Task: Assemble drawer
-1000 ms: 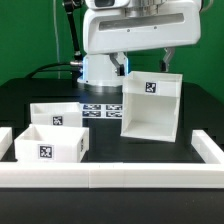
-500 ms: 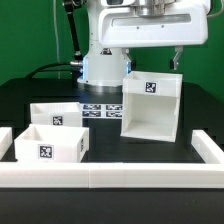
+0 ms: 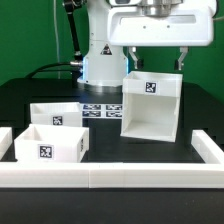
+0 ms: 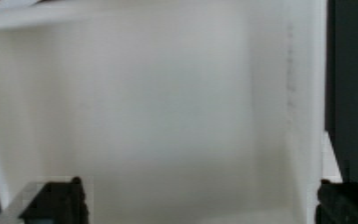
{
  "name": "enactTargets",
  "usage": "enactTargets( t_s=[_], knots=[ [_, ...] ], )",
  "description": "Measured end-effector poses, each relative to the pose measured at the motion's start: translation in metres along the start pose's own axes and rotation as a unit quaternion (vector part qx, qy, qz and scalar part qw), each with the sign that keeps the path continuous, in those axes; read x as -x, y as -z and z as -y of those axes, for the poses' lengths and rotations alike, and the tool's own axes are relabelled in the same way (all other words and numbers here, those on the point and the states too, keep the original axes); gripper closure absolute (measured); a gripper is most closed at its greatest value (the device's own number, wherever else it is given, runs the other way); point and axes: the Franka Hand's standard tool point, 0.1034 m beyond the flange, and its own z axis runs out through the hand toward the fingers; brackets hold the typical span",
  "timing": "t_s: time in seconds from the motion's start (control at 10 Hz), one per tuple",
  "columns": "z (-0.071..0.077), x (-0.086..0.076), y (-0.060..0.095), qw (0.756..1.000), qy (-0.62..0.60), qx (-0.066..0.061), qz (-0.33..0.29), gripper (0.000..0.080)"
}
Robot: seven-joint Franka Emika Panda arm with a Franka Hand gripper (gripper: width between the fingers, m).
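The drawer's large hollow white housing (image 3: 150,104) stands on the black table with its open side facing the front and a tag on its front face above the opening. Two shallow white trays (image 3: 57,116) (image 3: 52,143) sit toward the exterior view's left, each with a tag. My gripper (image 3: 156,62) hangs just above the housing's top, open wide, one finger near each upper side edge. In the wrist view the housing (image 4: 158,100) fills the picture, and my gripper (image 4: 202,205) shows as two dark fingertips (image 4: 60,203) set far apart with nothing between them.
The marker board (image 3: 100,108) lies flat between the trays and the housing. Long low white border rails run along the front (image 3: 110,176) and the exterior view's right (image 3: 209,150). The robot base (image 3: 100,68) stands behind.
My gripper has moved toward the exterior view's right and now sits centred over the housing. The housing and trays have not moved.
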Motion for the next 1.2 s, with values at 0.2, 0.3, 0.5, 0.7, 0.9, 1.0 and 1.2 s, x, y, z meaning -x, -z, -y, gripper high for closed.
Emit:
enactTargets(
  t_s=[0.2,0.3,0.5,0.7,0.9,1.0,1.2],
  knots=[
    [0.007,0.007,-0.006,1.000,0.006,0.001,0.005,0.0150],
    [0.011,0.009,-0.009,1.000,0.010,0.001,0.005,0.0150],
    [0.015,0.012,-0.017,1.000,0.017,0.000,0.005,0.0150],
    [0.015,0.012,-0.028,1.000,0.023,-0.001,0.006,0.0150],
    [0.014,0.011,-0.033,1.000,0.026,-0.002,0.007,0.0200],
    [0.014,0.011,-0.033,1.000,0.026,-0.002,0.007,0.0200],
    [0.014,0.012,-0.034,1.000,0.026,-0.001,0.007,0.0376]
  ],
)
